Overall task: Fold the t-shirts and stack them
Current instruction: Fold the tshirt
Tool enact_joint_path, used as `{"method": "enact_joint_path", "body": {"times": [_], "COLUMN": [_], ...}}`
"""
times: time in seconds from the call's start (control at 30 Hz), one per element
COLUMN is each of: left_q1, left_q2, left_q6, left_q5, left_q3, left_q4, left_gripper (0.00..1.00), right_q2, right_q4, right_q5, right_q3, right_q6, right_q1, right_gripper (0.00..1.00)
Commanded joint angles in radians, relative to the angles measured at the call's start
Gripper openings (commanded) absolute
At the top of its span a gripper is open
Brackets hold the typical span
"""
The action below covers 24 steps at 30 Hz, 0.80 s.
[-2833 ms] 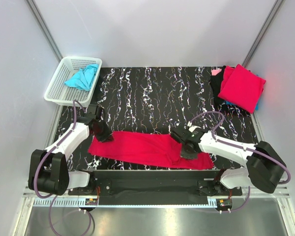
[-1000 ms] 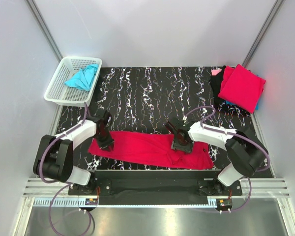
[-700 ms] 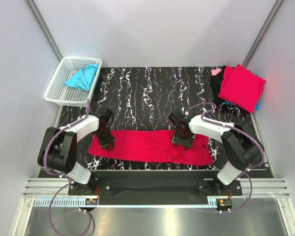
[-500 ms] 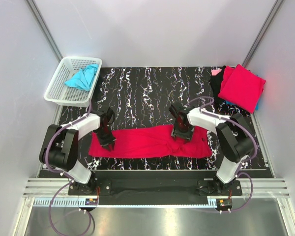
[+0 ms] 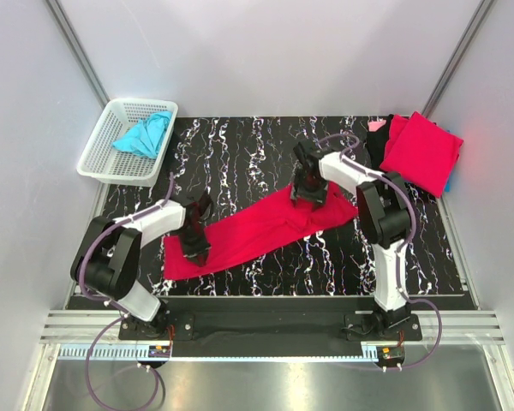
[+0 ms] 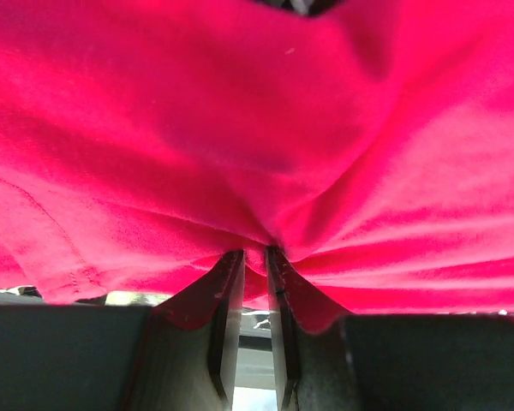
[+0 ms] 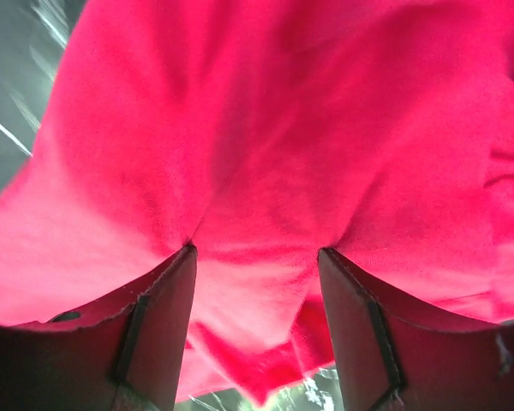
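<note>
Surface: black tabletop with white veining (image 5: 240,154), enclosed by pale grey walls.
Task item: crimson t-shirt (image 5: 257,231), lying on the tabletop as a diagonal band from lower left of centre to upper right of centre.
Left arm: left gripper (image 6: 252,257) at the band's lower-left end. Its wrist view shows the fingers (image 6: 225,317) pressed almost together, pinching a fold of the crimson cloth.
Right arm: right gripper (image 7: 255,257) at the band's upper-right end. Its fingers are spread wide, and each tip puckers the cloth that fills the gap.
Overhead view only: white lattice basket (image 5: 103,158) at upper left, holding a crumpled turquoise t-shirt (image 5: 144,135). A folded crimson t-shirt (image 5: 421,152) tops a pile at the upper right.
Hidden or unclear: red fabric fills both wrist views. From overhead, the fingertips are masked by the gripper bodies. The pile's lower layers show only as blue and black edges, so their number cannot be told.
</note>
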Motion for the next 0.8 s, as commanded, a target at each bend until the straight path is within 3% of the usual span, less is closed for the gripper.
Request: {"method": "enact_joint_path", "body": {"times": [0.0, 0.23, 0.43, 0.67, 0.77], "left_q1": [-0.079, -0.206, -0.323, -0.373, -0.375], "left_q2": [0.035, 0.016, 0.065, -0.046, -0.123], "left_q6": [-0.041, -0.101, -0.116, -0.072, -0.034], "left_q5": [0.027, 0.072, 0.110, 0.099, 0.038], "left_q3": [-0.083, -0.069, -0.005, 0.147, 0.211], "left_q4": [0.126, 0.123, 0.136, 0.134, 0.122], "left_gripper": [0.22, 0.22, 0.22, 0.22, 0.25], "right_q2": [0.118, 0.291, 0.361, 0.223, 0.161], "right_q4": [0.022, -0.087, -0.196, -0.190, -0.161], "right_q5": [-0.066, -0.135, -0.128, 0.046, 0.041], "right_q3": [0.143, 0.485, 0.652, 0.648, 0.633], "right_q6": [-0.095, -0.202, -0.265, -0.285, -0.301], "right_q1": [-0.036, -0.055, -0.059, -0.061, -0.062], "right_gripper": [0.67, 0.69, 0.71, 0.72, 0.72]}}
